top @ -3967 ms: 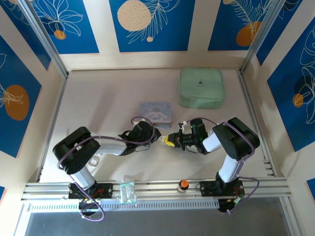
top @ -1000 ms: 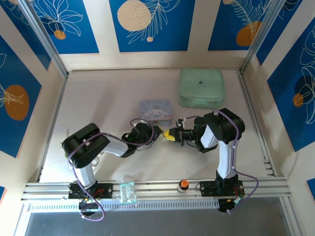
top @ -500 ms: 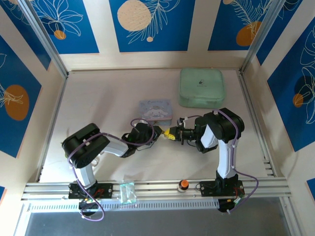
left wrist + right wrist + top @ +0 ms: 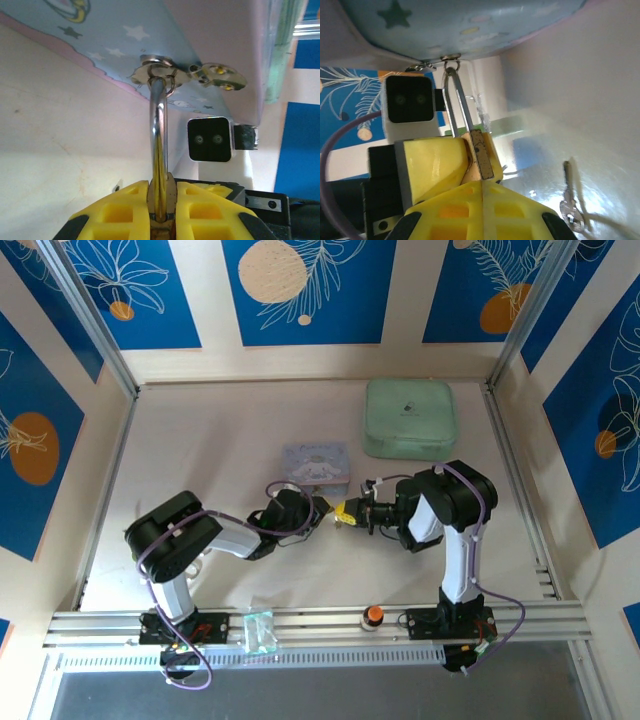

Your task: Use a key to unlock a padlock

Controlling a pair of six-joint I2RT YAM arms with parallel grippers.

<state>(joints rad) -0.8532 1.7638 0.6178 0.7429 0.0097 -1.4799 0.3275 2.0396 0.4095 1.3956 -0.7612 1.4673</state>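
Left pincer (image 4: 161,200) clamped on the padlock (image 4: 158,130) at lower centre of its wrist view, shackle rising to the hasp (image 4: 157,64) of the blue tin (image 4: 150,30); right pincer (image 4: 482,192) fingers together, brass body at their tips; key (image 4: 568,200) flat on bench (image 4: 580,90), lower right.
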